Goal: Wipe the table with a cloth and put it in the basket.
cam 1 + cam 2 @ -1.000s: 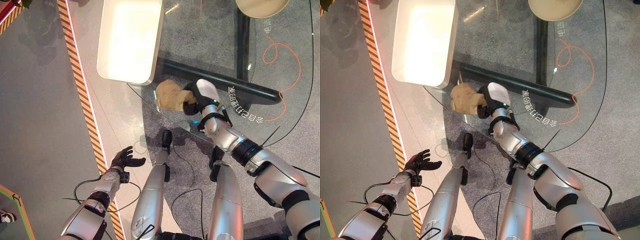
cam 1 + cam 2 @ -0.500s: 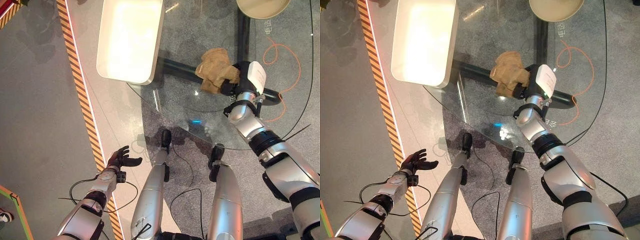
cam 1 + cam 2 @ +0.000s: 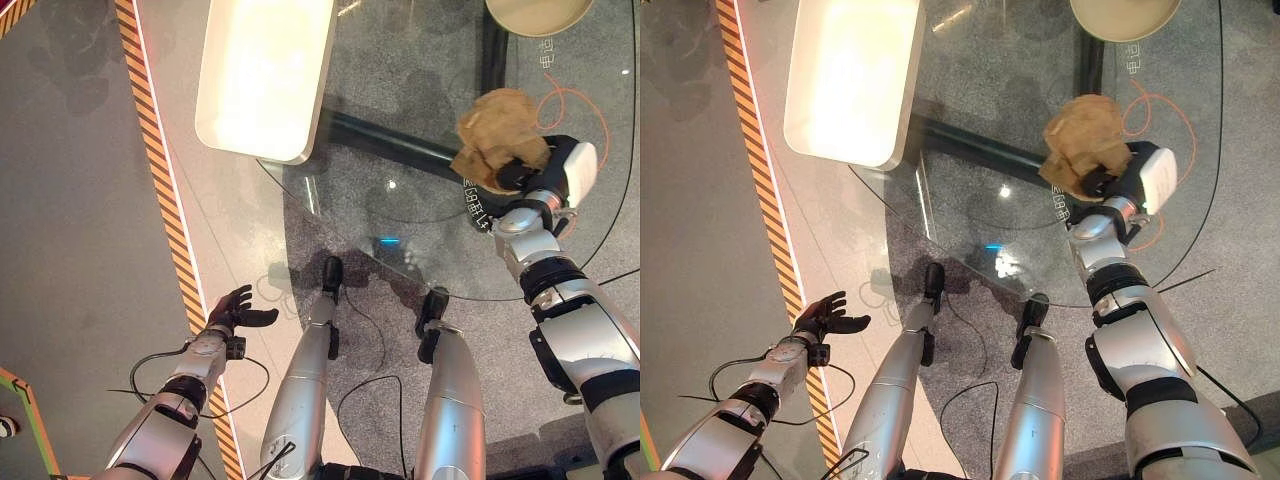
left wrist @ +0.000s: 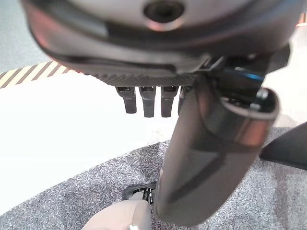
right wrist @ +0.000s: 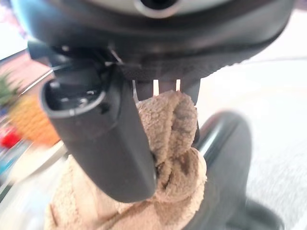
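Left eye view: the right hand (image 3: 545, 172) grips the cloth (image 3: 497, 128) on the glass table (image 3: 400, 130), upper right.
Wiping seems underway; next, keep wiping the table. Left hand (image 3: 232, 311) relaxed open, lower left.

A round glass counter (image 3: 400, 150) on dark legs stands over grey speckled carpet (image 3: 330, 230). Beside it, a smooth grey floor (image 3: 70, 200) carries an orange-and-black striped line (image 3: 160, 180). A white rectangular tub (image 3: 262, 75) glows brightly.

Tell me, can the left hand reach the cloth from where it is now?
Probably not. The left hand hangs open low over the floor beside the glass table, while the cloth sits in the right hand across the table.
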Controlling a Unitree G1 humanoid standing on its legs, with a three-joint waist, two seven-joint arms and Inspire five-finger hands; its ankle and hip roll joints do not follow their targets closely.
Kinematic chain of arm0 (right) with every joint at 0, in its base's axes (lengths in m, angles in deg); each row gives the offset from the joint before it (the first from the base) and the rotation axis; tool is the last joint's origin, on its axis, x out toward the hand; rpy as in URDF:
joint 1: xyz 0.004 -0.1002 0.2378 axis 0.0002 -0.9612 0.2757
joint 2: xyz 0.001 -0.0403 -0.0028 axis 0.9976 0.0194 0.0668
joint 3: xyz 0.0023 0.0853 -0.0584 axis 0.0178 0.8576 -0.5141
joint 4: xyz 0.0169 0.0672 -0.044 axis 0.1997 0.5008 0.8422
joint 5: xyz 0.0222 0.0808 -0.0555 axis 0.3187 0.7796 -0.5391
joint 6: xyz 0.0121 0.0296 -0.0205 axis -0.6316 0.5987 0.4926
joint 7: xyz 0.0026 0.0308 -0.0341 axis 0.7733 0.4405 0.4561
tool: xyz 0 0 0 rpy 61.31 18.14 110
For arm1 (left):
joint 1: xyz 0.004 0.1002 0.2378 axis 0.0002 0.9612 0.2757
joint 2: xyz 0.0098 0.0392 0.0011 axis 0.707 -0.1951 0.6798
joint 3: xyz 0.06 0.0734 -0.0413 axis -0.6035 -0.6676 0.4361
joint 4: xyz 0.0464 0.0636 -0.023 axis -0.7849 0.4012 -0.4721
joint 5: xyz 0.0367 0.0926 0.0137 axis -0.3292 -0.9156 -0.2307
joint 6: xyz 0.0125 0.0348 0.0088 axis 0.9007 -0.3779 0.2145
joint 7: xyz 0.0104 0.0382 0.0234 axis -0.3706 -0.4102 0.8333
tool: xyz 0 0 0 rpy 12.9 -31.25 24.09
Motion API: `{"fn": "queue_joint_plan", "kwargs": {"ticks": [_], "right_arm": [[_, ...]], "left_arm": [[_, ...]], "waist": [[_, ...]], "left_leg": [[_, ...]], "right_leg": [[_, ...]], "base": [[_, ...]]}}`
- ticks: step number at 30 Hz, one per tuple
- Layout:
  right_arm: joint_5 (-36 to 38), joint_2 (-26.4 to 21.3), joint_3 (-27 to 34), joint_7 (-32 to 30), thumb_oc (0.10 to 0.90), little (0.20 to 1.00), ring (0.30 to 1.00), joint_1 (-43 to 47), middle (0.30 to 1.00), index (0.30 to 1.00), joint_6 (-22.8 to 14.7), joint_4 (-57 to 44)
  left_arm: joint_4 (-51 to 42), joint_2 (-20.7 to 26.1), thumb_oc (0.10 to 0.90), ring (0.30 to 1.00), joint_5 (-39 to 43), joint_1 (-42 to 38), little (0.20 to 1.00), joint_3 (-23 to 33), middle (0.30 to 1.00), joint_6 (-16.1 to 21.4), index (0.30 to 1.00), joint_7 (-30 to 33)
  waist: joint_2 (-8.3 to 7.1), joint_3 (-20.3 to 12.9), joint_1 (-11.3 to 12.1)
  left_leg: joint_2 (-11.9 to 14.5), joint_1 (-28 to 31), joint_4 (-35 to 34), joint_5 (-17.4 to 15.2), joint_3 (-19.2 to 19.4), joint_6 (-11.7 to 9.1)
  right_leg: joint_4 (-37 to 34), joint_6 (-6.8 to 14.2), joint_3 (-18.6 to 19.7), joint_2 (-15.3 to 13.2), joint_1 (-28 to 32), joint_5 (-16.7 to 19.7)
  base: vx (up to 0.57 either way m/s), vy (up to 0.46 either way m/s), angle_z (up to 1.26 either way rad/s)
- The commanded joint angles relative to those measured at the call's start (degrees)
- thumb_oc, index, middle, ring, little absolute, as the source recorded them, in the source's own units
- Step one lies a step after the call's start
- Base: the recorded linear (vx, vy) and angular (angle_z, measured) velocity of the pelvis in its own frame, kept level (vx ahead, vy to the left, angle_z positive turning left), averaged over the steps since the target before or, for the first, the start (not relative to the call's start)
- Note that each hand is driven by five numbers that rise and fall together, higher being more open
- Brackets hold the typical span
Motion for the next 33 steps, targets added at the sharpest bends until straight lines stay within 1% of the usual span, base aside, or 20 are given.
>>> {"fn": "queue_joint_plan", "kwargs": {"ticks": [1, 7, 9, 17, 19, 24, 27, 28, 31, 33], "right_arm": [[4.1, -10.0, 2.4, -7.9, 0.1, 0.2, 0.3, 3.2, 0.3, 0.3, -2.5, 3.0], [7.2, -11.1, 3.9, -7.7, 0.1, 0.2, 0.3, 2.3, 0.3, 0.3, -3.6, 3.1], [7.7, -11.2, 4.0, -7.5, 0.1, 0.2, 0.3, 2.1, 0.3, 0.3, -3.7, 2.9], [7.8, -10.9, 3.1, -6.6, 0.1, 0.2, 0.3, 3.0, 0.3, 0.3, -4.9, 2.5], [7.4, -10.7, 2.8, -6.3, 0.1, 0.2, 0.3, 3.2, 0.3, 0.3, -5.7, 2.5], [3.5, -10.1, 1.1, -5.5, 0.1, 0.2, 0.3, 4.2, 0.3, 0.3, -6.8, -0.1], [-1.9, -9.5, -0.6, -4.6, 0.1, 0.2, 0.3, 4.6, 0.3, 0.3, -7.0, -2.6], [-5.1, -9.2, -3.0, -3.7, 0.1, 0.2, 0.3, 5.8, 0.3, 0.3, -6.6, -5.5], [-8.0, -8.9, -6.1, -3.0, 0.1, 0.2, 0.3, 6.6, 0.3, 0.3, -5.5, -10.1], [-12.6, -8.2, -8.7, -1.9, 0.1, 0.2, 0.3, 7.2, 0.3, 0.3, -4.8, -13.8]], "left_arm": [[1.3, 4.2, 0.8, 0.9, 1.3, 1.2, 0.9, 0.3, 0.9, -0.7, 0.9, 0.6], [1.6, 5.6, 0.8, 0.9, 1.4, 0.4, 0.9, 0.9, 0.9, -1.7, 0.9, 0.0], [2.0, 5.8, 0.8, 0.9, 1.5, 0.3, 0.9, 1.1, 0.9, -1.5, 0.9, -0.4], [3.5, 6.1, 0.8, 0.9, 1.7, -0.3, 0.9, 1.2, 0.9, -0.9, 0.9, -1.2], [3.7, 6.0, 0.8, 0.9, 1.5, -0.4, 0.9, 1.3, 0.9, -0.9, 0.9, -1.3], [3.9, 6.1, 0.8, 0.9, 1.4, -0.4, 0.9, 1.3, 0.9, -0.7, 0.9, -1.4], [3.5, 6.0, 0.8, 0.9, 1.2, -0.2, 0.9, 1.4, 0.9, -0.7, 0.9, -1.3], [3.3, 5.9, 0.8, 0.9, 0.9, -0.2, 0.9, 1.5, 0.9, -0.8, 0.9, -1.3], [2.7, 6.2, 0.8, 0.9, 0.9, -0.1, 0.9, 1.6, 0.9, -1.1, 0.9, -1.2], [2.3, 5.9, 0.8, 0.9, 0.7, 0.0, 0.9, 1.7, 0.9, -1.1, 0.9, -0.9]], "waist": [[-0.91, -1.1, -1.0], [-1.64, -1.1, -1.3], [-1.67, -1.1, -1.4], [-1.81, -1.1, -1.5], [-1.84, -1.1, -1.5], [-1.92, -1.1, -1.4], [-2.04, -1.1, -1.3], [-2.06, -1.1, -1.2], [-2.21, -1.1, -1.2], [-2.31, -1.1, -1.2]], "left_leg": [[-0.9, -1.7, 9.3, -9.5, 2.2, 3.3], [-0.8, -1.8, 9.0, -9.5, 2.0, 3.2], [-0.8, -1.9, 9.1, -9.5, 1.9, 3.2], [-0.8, -1.6, 8.5, -9.5, 2.0, 3.0], [-0.8, -1.5, 8.5, -9.5, 1.9, 2.9], [-1.0, -1.4, 8.1, -9.4, 1.8, 2.8], [-1.1, -1.3, 8.1, -9.5, 1.7, 2.8], [-1.2, -1.1, 7.8, -9.4, 1.7, 2.8], [-1.4, -1.1, 7.6, -9.3, 1.6, 2.7], [-1.6, -1.1, 7.6, -9.2, 1.6, 2.6]], "right_leg": [[-9.1, 0.6, -1.2, 1.6, 1.3, 5.9], [-9.6, 0.8, -1.1, 1.9, 1.3, 6.2], [-9.6, 0.9, -1.0, 1.9, 1.1, 6.3], [-10.3, 1.0, -0.9, 2.0, 1.3, 6.4], [-10.3, 1.0, -0.9, 1.9, 1.4, 6.3], [-10.7, 1.0, -0.9, 2.0, 1.6, 6.3], [-10.7, 1.0, -1.0, 2.0, 1.7, 6.3], [-11.0, 1.0, -1.1, 2.0, 1.9, 6.4], [-11.2, 1.0, -1.0, 2.1, 1.7, 6.5], [-11.5, 0.9, -1.0, 2.1, 1.9, 6.5]], "base": [[0.0, -0.012, 0.04], [-0.01, -0.014, 0.03], [0.0, 0.0, 0.0], [0.0, 0.0, 0.0], [0.0, 0.0, 0.0], [0.0, 0.0, 0.0], [0.0, 0.0, 0.0], [0.0, 0.0, 0.0], [-0.01, 0.002, -0.03], [-0.01, 0.003, -0.05]]}}
